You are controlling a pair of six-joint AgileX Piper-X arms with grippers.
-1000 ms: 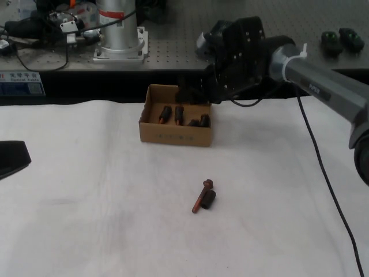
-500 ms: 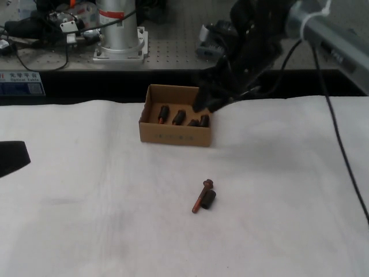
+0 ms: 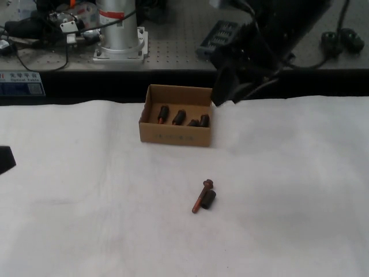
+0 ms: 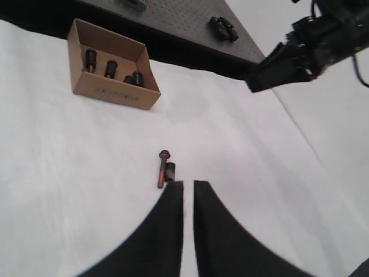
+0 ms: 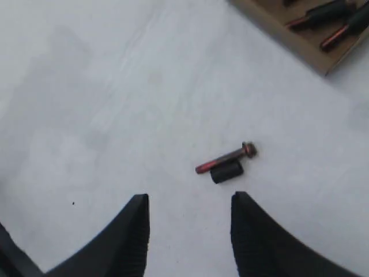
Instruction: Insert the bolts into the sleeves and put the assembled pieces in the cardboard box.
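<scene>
A copper-coloured bolt (image 3: 201, 197) lies on the white cloth with a short black sleeve (image 3: 209, 200) touching its side, the two not joined. They also show as bolt (image 4: 162, 170) and sleeve (image 4: 170, 172), just beyond my left gripper (image 4: 188, 183), which is shut and holds nothing. My right gripper (image 5: 190, 196) is open and empty, high above the bolt (image 5: 226, 159) and sleeve (image 5: 226, 171). The right arm (image 3: 253, 52) hangs raised in front and to the right of the cardboard box (image 3: 174, 137). Several assembled pieces (image 3: 180, 117) lie in the box.
Behind the cloth is a perforated metal bench with a silver post (image 3: 118, 26), cables at the far left and two small black parts (image 3: 340, 38) at the far right. A black bit of the left arm (image 3: 4, 159) sits at the left edge.
The right arm has lifted up and away from the box opening, toward the front right. The left arm's black part at the left edge has drawn back. Bolt and sleeve have not moved.
</scene>
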